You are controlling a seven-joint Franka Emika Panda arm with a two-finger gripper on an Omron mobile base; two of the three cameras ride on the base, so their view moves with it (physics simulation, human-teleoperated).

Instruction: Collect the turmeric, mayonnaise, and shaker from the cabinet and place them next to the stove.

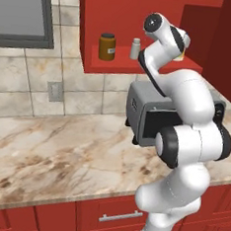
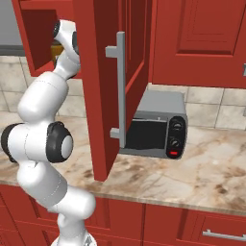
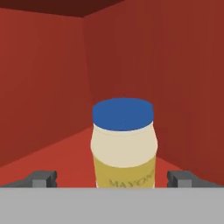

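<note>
Left base view: the arm reaches up into the cabinet [image 1: 141, 65], its wrist covering the right end of the shelf, where a sliver of pale jar shows; one turmeric [image 1: 107, 46] and one shaker [image 1: 135, 48] stand apart on the shelf to the left, above one toaster oven [image 1: 147, 115] on the counter [image 1: 59, 152]. Right base view: the open cabinet door [image 2: 103, 86] hangs beside the arm; no stove is in sight. Hand view: one mayonnaise [image 3: 124, 144] stands upright on the shelf floor near the back corner, centred between the fingertips [image 3: 43, 179] of the gripper [image 3: 111, 180], which is spread wide with nothing held. Judgement: advance straight until the fingers flank the jar body below the lid, then close squarely, keeping clear of the side wall.
</note>
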